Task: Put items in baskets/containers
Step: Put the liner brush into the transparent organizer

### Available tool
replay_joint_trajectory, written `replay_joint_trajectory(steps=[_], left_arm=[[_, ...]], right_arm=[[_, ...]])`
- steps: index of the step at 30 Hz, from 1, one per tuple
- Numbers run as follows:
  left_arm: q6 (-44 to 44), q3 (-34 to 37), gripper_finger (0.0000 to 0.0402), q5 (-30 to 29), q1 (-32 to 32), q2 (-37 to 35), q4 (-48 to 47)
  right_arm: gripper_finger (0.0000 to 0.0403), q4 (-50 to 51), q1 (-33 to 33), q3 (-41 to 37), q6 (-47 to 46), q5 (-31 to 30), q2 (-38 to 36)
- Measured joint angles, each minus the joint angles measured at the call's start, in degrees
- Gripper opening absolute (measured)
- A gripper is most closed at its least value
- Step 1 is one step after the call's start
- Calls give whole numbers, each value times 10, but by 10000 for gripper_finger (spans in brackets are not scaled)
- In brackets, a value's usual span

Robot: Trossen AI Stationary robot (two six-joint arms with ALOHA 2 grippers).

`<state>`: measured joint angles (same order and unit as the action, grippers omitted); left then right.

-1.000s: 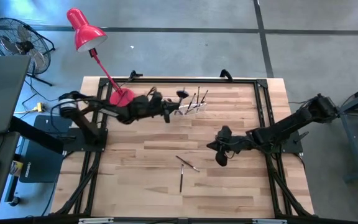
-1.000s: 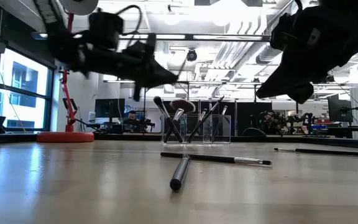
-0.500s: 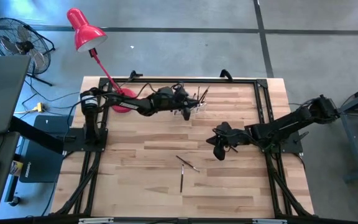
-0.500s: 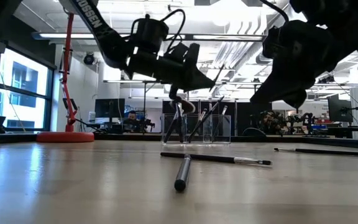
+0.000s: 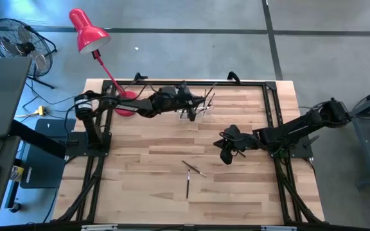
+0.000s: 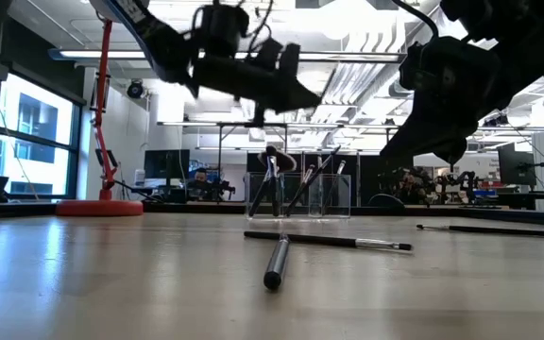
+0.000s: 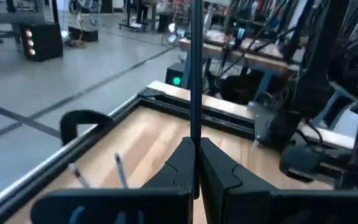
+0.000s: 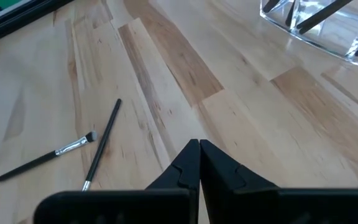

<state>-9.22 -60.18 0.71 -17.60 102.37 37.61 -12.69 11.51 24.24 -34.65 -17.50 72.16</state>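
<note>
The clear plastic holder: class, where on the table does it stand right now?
In the high view the clear plastic holder stands near the table's far edge, right of the red lamp base, with the left gripper above it.

Around me: grey concrete floor [image 5: 191, 16] with dark seam lines. My wooden table [image 5: 153, 186] has black frame along its edges. Red desk lamp [image 5: 87, 31] leans out past table's far-left corner, its round base [image 5: 124, 102] on wood. Black floor fan [image 5: 15, 38] stands beyond lamp. Low view: big windows [image 6: 26, 132] on left, bright ceiling strip lights [image 6: 348, 19], desks with monitors [image 6: 516, 168] behind, person seated far back [image 6: 199, 179].
</note>
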Motion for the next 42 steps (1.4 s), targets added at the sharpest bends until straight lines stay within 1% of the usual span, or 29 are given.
replay_joint_trajectory(steps=[2,4,7,8,10,11,16,18,21,26,30,32,42], left_arm=[[18,2,0,-7,0,-25,-14],[40,0,0,-40,0,-43,-19],[46,2,0,-90,0,-74,-124],[44,2,0,-105,0,-75,-142],[31,4,0,-112,-1,-74,-186],[16,9,0,-111,-1,-73,-191],[-44,28,0,-123,0,-31,-137],[-47,32,0,-122,0,-17,-128],[-55,28,0,-120,0,-4,-81],[-81,30,0,-116,0,32,-39],[-93,30,1,-113,0,48,-44],[-92,30,4,-105,0,53,-31],[-91,29,37,-103,0,55,-30]], right_arm=[[2,0,0,0,0,-3,0],[1,0,0,0,0,-7,0],[4,0,-3,0,1,-14,0],[4,-1,-6,0,1,-15,0],[3,0,-10,0,4,-13,0],[2,-1,-13,0,8,-13,0],[4,-2,-19,0,20,-12,0],[3,-2,-19,0,20,-12,0],[1,-1,-19,0,21,-4,0],[4,0,-19,0,17,-1,0],[1,0,-19,0,15,0,0],[3,0,-19,0,15,0,0],[3,0,-19,0,3,-3,0]])
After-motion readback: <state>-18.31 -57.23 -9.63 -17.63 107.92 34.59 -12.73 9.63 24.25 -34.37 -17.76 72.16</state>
